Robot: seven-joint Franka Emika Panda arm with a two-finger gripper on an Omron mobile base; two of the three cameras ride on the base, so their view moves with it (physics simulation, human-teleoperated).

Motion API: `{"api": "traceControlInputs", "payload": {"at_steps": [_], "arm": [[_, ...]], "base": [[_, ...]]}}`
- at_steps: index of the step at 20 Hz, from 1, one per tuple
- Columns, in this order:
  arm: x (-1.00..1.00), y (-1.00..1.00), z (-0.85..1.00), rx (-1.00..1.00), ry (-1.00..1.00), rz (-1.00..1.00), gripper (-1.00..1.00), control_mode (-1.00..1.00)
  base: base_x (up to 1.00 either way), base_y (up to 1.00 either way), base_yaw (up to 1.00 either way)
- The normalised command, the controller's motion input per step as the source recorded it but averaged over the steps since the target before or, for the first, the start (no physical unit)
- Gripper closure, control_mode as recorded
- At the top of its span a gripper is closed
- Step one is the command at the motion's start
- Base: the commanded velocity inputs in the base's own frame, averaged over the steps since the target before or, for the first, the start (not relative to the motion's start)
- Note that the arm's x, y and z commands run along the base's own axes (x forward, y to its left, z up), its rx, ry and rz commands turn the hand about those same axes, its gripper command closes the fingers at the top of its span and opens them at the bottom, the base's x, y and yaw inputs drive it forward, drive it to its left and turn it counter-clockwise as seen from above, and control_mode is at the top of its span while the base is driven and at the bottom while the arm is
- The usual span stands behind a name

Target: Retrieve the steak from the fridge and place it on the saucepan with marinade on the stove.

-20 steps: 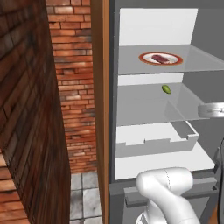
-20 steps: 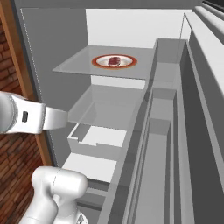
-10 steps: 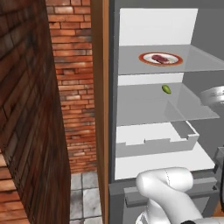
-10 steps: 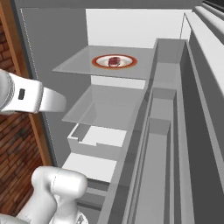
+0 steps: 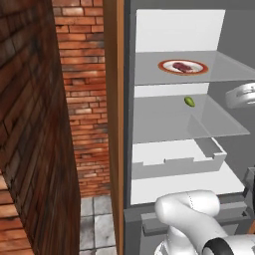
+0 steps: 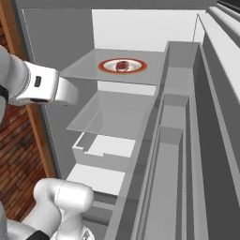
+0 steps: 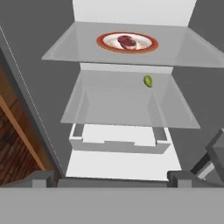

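The fridge stands open, white inside, with glass shelves. The steak, a small dark red slab, lies on an orange-rimmed white plate on the top glass shelf. In the hand view my gripper is open in front of the fridge, well short of the steak and lower than its shelf. Its fingertips stand far apart with nothing between them. A white arm link reaches in from the side. The saucepan, marinade and stove are out of view.
A small green oval fruit lies on the second glass shelf. A white drawer bin sits below it. Grey door shelves run along the right. A wooden cabinet side and a brick wall stand to the left.
The white arm link has risen in both base views, from about the second shelf's height toward the top shelf's. The steak, plate and fruit have not moved.
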Motion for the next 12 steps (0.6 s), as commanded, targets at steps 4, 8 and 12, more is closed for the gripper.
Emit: {"api": "traceControlInputs", "payload": {"at_steps": [4,8,12], "arm": [[0.38,-0.06,0.00,0.00,0.00,0.06,-1.00,-1.00],[0.25,-0.13,0.14,0.00,0.00,0.02,-1.00,-1.00],[0.34,-0.16,0.03,0.00,0.00,0.00,-1.00,-1.00]], "base": [[0.00,0.00,0.00],[0.00,0.00,0.00],[0.00,0.00,0.00]]}}
